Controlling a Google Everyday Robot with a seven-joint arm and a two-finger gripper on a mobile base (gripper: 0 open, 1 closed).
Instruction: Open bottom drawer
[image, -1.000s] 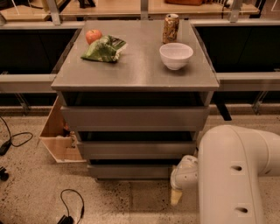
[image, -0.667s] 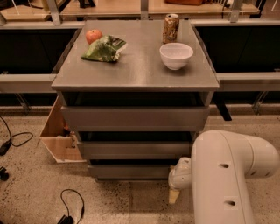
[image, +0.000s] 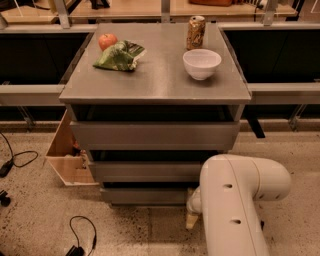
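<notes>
A grey metal cabinet (image: 160, 87) stands on a speckled floor, with three drawer fronts stacked below its top. On the top lie a red apple (image: 107, 40) touching a green bag (image: 119, 56) at the left, and a can (image: 196, 32) upright behind a white bowl (image: 201, 63) at the right. The top drawer (image: 155, 135) is the tallest, the middle drawer (image: 145, 171) is smaller, and the bottom drawer (image: 145, 196) is the slimmest. The white arm (image: 235, 210) fills the lower right. Its gripper (image: 191, 220) points down at the bottom drawer's right end, near the floor. A wooden box (image: 67, 157) leans against the cabinet's left side, and a black cable (image: 82, 235) lies on the floor.
</notes>
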